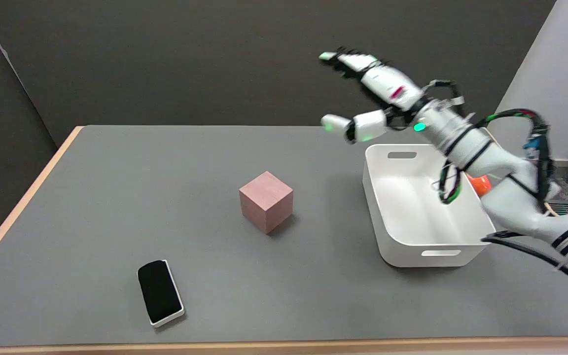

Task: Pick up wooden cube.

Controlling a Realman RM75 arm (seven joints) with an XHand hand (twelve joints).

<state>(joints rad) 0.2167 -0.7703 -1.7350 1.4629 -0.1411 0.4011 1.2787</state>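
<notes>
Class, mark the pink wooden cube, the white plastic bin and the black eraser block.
pink wooden cube (266,190): head view, top face.
white plastic bin (434,252): head view, near wall by the handle slot.
black eraser block (159,291): head view, black top.

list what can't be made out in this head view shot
- Small orange object: mostly hidden behind the white plastic bin's far wall and the right arm; its shape can't be told.
- Right robot hand: motion-blurred, raised above the bin's far end; exact finger pose unclear.
- Pink wooden cube: its far and bottom faces are turned away.
- Black rectangular eraser with white base: underside hidden.
- Right arm: cut off by the right edge.
</notes>
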